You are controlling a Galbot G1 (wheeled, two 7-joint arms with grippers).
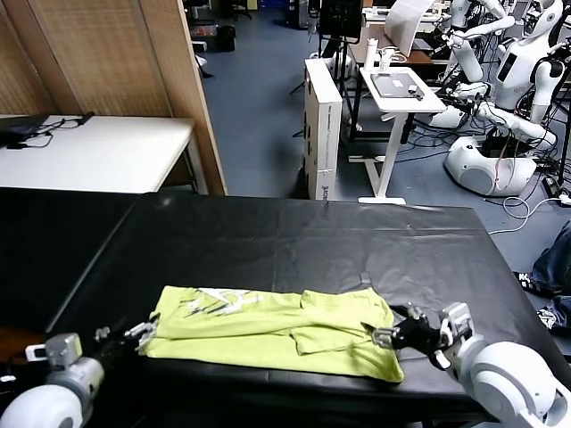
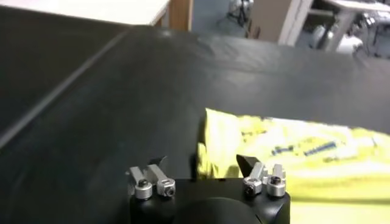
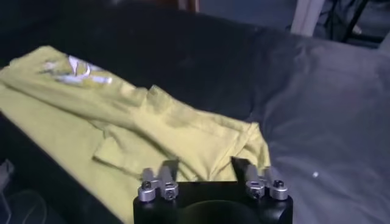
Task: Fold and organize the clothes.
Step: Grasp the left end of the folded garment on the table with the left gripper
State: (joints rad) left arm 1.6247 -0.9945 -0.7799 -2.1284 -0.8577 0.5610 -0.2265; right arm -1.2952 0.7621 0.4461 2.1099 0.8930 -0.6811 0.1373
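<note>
The clothes are one lime yellow-green T-shirt (image 1: pixel 268 330), folded into a long strip near the front edge of the black table (image 1: pixel 268 232). Its white-and-blue print (image 1: pixel 219 303) faces up near the left end. My left gripper (image 1: pixel 143 337) sits at the shirt's left end, open, with the shirt edge (image 2: pixel 292 152) just ahead of its fingers and nothing held between them (image 2: pixel 204 163). My right gripper (image 1: pixel 385 337) is at the right end, open (image 3: pixel 204 164), over the rumpled sleeve and hem (image 3: pixel 152 128).
A white table (image 1: pixel 98 152) stands at the back left beside a wooden partition. Beyond the black table are a white box (image 1: pixel 323 125), a white stand (image 1: pixel 401 89) and other robots (image 1: pixel 500 107). The shirt lies close to the table's front edge.
</note>
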